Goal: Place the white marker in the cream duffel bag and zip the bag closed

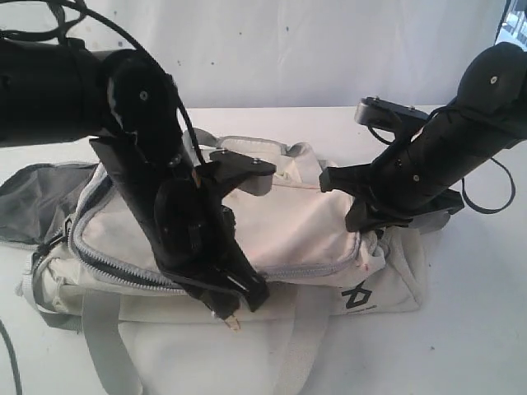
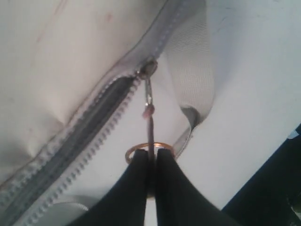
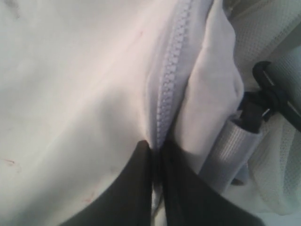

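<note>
1 cream duffel bag (image 1: 296, 222). 1 white table (image 1: 478, 313). 2 black grippers: 1 left gripper (image 2: 151, 162), 1 right gripper (image 3: 157, 150). 1 zipper pull (image 2: 148, 92), bearing 1 copper-coloured ring (image 2: 136, 151). 2 grey webbing straps (image 1: 99, 337) (image 1: 300, 337) across the bag's near side. 1 black logo (image 1: 358, 296) printed on the fabric.

Worktop (image 1: 478, 313) is plain matte white and meets a white backdrop at the far edge. The main item directly on it is the cream duffel bag (image 1: 296, 226), lying flat across the middle and left, with its black-logo end toward the right. A dark grey fabric flap (image 1: 33, 193) spreads onto the worktop at the far left, and light grey webbing straps (image 1: 103, 346) trail off the bag's front toward the near edge. A thin black cable (image 1: 8, 362) crosses the near-left corner; can't tell whether it touches the surface.
</note>
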You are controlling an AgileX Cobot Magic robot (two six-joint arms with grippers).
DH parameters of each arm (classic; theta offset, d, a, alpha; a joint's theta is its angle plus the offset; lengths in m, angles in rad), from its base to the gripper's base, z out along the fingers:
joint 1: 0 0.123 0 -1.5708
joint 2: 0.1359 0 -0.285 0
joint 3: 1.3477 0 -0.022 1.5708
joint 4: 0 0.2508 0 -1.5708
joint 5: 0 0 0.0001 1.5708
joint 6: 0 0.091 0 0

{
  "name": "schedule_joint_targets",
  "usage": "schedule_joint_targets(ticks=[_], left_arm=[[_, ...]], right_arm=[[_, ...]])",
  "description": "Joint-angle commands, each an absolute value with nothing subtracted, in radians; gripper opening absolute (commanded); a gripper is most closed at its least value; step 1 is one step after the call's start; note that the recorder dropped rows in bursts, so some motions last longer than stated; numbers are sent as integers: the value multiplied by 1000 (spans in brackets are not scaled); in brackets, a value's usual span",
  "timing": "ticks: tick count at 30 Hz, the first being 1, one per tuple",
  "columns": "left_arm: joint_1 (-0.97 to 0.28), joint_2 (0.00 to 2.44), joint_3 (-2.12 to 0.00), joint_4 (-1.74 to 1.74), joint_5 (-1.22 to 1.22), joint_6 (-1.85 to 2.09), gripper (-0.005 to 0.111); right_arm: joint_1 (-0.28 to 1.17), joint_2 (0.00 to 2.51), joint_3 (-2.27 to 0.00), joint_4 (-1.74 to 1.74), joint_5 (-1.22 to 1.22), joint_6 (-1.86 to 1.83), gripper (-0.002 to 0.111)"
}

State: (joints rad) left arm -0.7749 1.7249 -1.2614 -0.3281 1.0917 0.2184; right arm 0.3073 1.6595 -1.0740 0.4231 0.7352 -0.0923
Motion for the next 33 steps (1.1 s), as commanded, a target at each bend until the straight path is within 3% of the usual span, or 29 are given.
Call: schedule_joint_targets(ticks=[1,33], left_arm=[[-710,1694,-1257,-294,1221,214,0],[-149,1489,-1095,-97,1221,228,0]], right_arm=[[288,1658,-1074,381,679,-101,0],[288,1658,-1074,337,672,-103,0]])
